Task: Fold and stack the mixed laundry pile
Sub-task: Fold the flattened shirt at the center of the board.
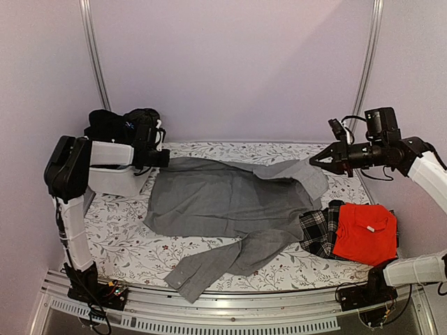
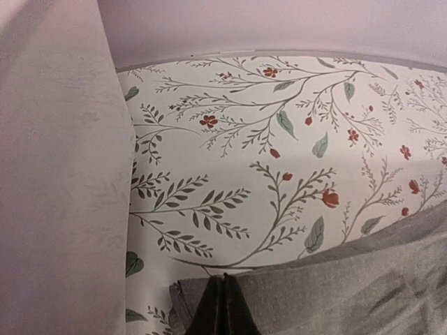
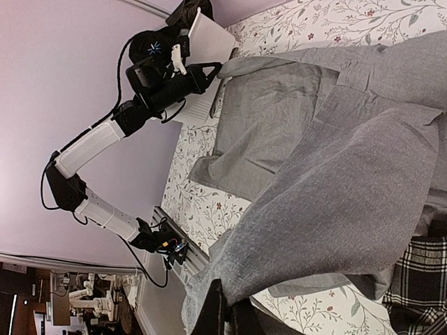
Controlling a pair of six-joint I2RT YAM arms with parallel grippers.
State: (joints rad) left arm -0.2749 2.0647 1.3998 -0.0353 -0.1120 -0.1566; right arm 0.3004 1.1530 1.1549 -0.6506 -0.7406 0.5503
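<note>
We reckon robot lab cell, not home: plain lilac walls (image 1: 230, 70), metal uprights (image 1: 94, 56), aluminium base rail (image 1: 230, 317) with loose wiring (image 1: 115, 289), floral-covered table (image 1: 126, 237). We spot cluttered equipment room (image 3: 84, 300) beyond enclosure.

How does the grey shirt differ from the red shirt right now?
The grey shirt lies opened out across the middle, one sleeve sprawled; the red shirt is a compact folded square at the right. The left gripper and right gripper pinch the grey shirt; the red shirt is untouched, resting partly on plaid cloth. Both are on the floral cover.
</note>
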